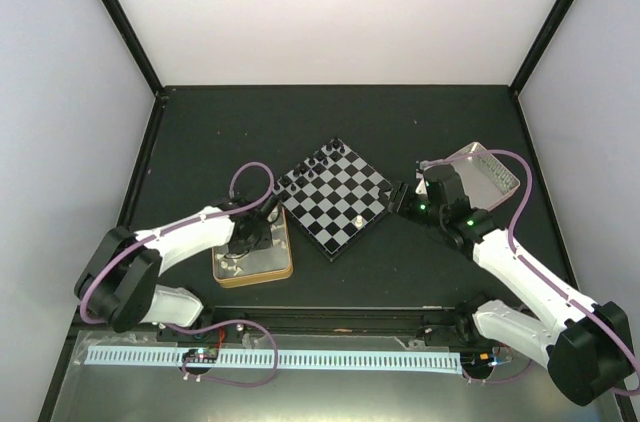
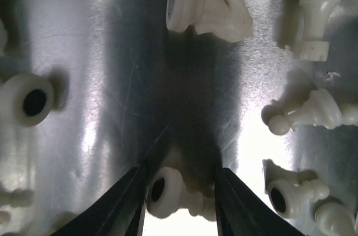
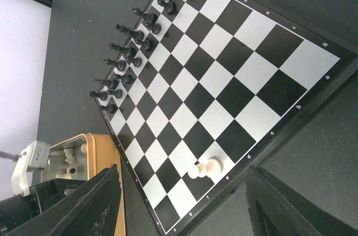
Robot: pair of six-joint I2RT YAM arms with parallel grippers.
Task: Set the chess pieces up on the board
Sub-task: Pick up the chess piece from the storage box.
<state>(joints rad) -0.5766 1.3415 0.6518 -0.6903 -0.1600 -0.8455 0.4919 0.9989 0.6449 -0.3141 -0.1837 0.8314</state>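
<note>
The chessboard (image 1: 335, 204) lies at mid-table, turned like a diamond. Black pieces (image 1: 318, 162) line its upper left edge; in the right wrist view they (image 3: 134, 40) stand in two rows. One cream-white piece (image 1: 358, 221) stands near the board's lower right edge and also shows in the right wrist view (image 3: 206, 168). My left gripper (image 1: 245, 240) is down inside the gold-rimmed tin (image 1: 255, 277). In the left wrist view it (image 2: 180, 183) is open around a cream-white piece (image 2: 168, 191) lying on its side. My right gripper (image 1: 404, 198) hovers open and empty by the board's right corner (image 3: 184, 213).
Several more cream-white pieces (image 2: 210, 9) lie scattered on the tin's shiny floor (image 2: 112, 79). A pinkish silver tray (image 1: 490, 170) sits behind my right arm. The tin's edge (image 3: 100, 157) lies just left of the board. Black frame posts stand at the back corners.
</note>
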